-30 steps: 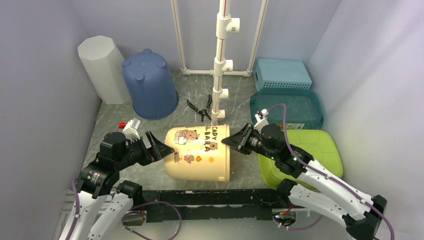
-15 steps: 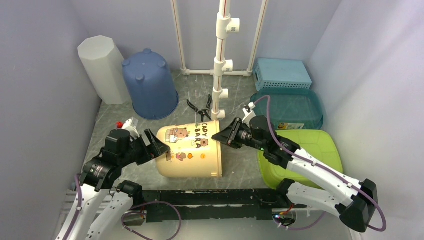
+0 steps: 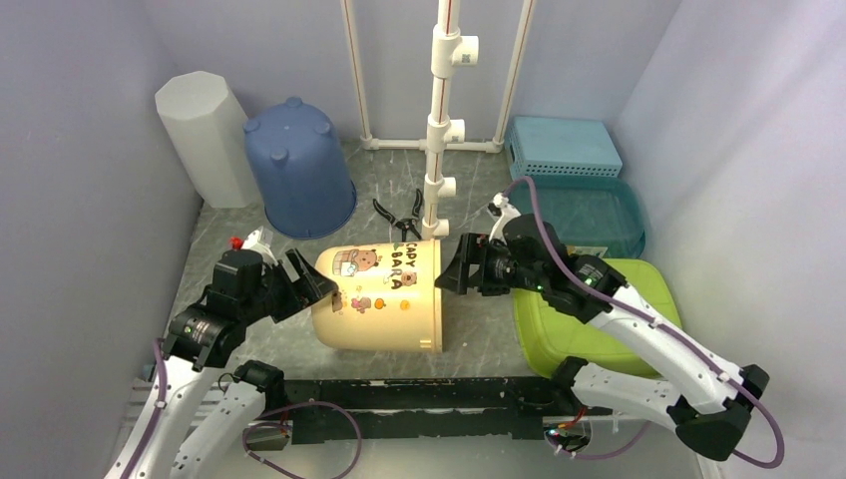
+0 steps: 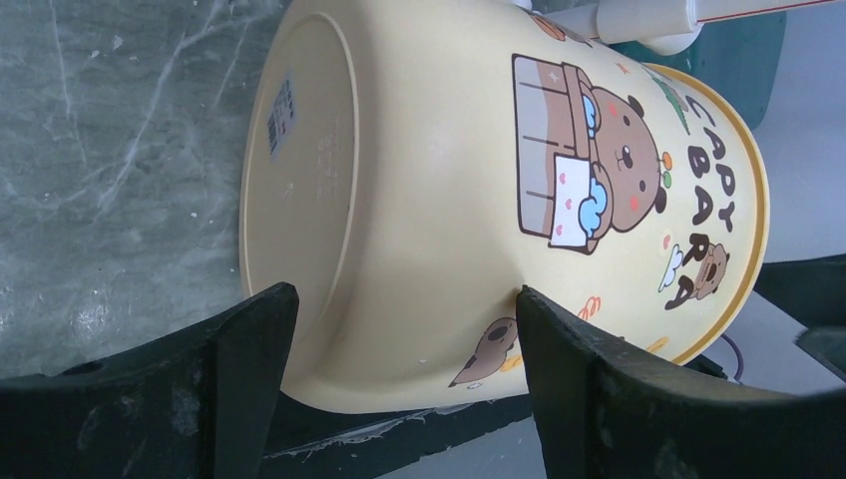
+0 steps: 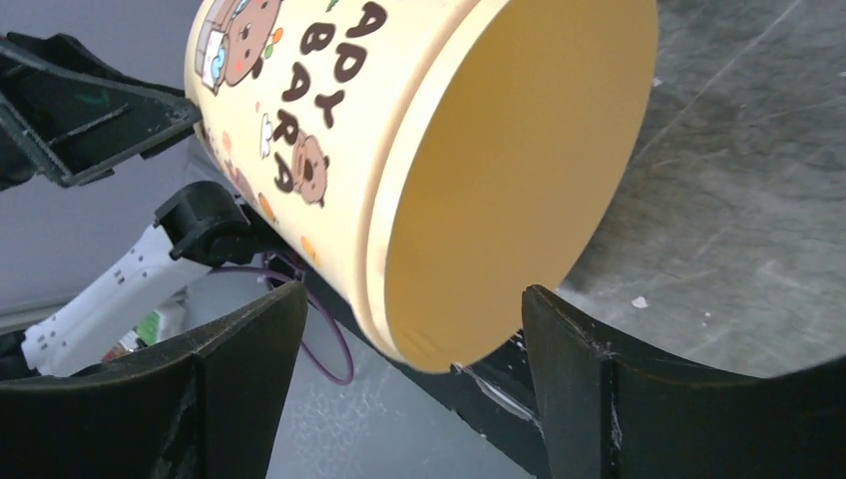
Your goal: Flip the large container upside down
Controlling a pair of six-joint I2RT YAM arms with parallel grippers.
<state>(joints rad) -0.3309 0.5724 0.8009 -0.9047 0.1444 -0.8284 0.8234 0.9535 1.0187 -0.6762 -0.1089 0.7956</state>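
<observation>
From the top external view, the capybara bucket (image 3: 384,299) lies on its side on the worktop (image 3: 479,339), between the two arms. Its long axis runs left to right, with the closed base facing left and the open mouth facing right. The left gripper (image 3: 311,289) sits at the base end and the right gripper (image 3: 451,275) just off the mouth rim, so each arm is close to one end. Both are spread wide and hold nothing.

In the left wrist view, the capybara bucket (image 4: 429,190) fills the frame, with its base disc on the left and its printed wall running away to the right. The left gripper (image 4: 404,294) stands wide open, its fingers (image 4: 239,379) astride the edge where the base meets the wall. Whether they touch it cannot be told.

In the right wrist view, the yellow hollow of the capybara bucket (image 5: 499,160) faces the camera. The right gripper (image 5: 414,291) is fully parted, with the near part of the rim showing between its fingers and unclamped. Judging by this lie, upending it means raising the base end over the mouth, so the mouth rim would be the pivot.
</observation>
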